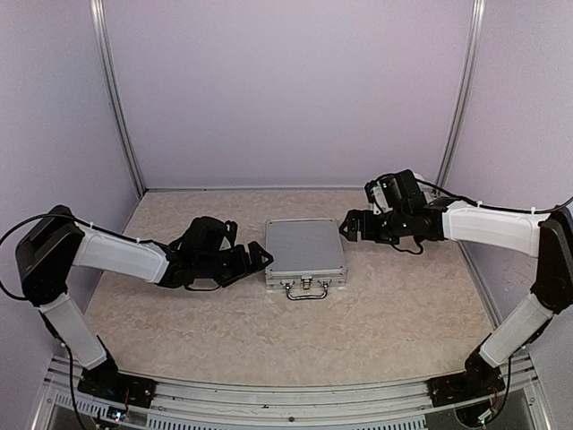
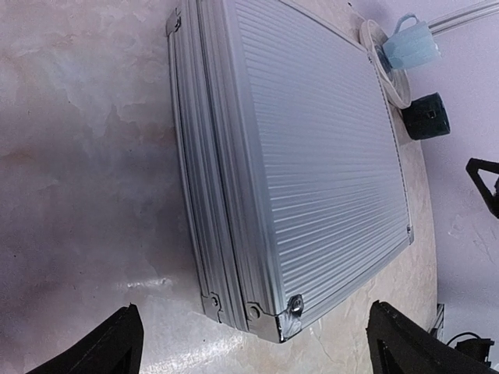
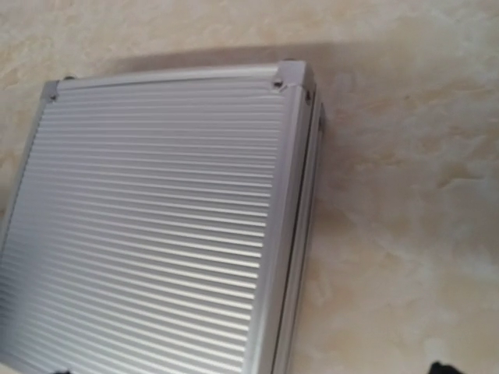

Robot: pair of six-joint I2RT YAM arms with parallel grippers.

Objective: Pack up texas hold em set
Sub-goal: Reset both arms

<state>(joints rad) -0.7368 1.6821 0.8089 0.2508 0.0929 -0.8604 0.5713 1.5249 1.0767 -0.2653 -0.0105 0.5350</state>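
Texas hold em set point(image 1: 304, 249): silver ribbed aluminium briefcase, lid down, lying flat mid-surface point(image 1: 179, 313), handle point(image 1: 306, 288) toward arm bases. Metal corner caps, rivets. Left claw point(image 1: 260, 255) released, fingers spread wide, just beside left edge. Right claw point(image 1: 347, 226) released, near far-right corner, nothing held.

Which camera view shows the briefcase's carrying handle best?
Top external view: the handle lies in full sight at the near edge of the closed briefcase. Left wrist shows only the ribbed lid and one side; right wrist most of the lid and one side. Neither shows the handle.
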